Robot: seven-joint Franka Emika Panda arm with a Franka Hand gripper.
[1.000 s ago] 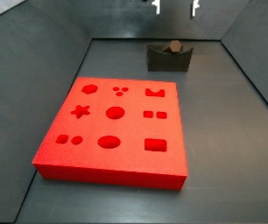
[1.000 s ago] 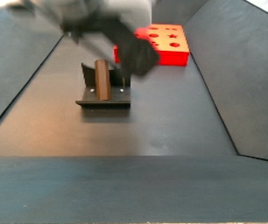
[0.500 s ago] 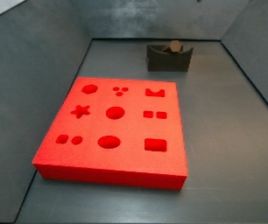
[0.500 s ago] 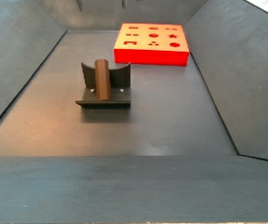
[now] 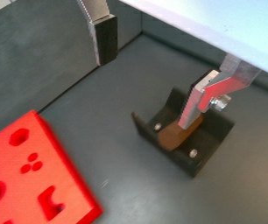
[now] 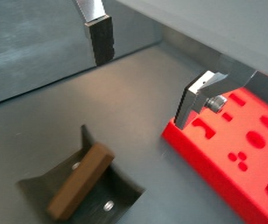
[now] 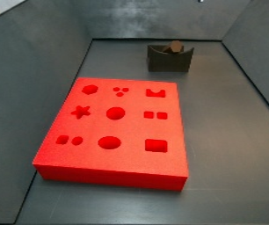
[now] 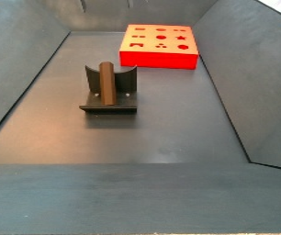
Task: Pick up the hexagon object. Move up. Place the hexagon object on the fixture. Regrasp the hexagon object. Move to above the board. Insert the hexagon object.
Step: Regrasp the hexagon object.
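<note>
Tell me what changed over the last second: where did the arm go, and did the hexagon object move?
The arm rose out of both side views; a second ago it blurred past over the fixture. The gripper now hangs above the fixture, fingers apart with nothing between them. The hexagon object stayed leaning in the fixture's notch, and the board did not shift.

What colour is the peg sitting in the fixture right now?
Dark reddish-brown. The hexagon object shows best in a wrist view, lying in the fixture, below the open, empty gripper.
</note>
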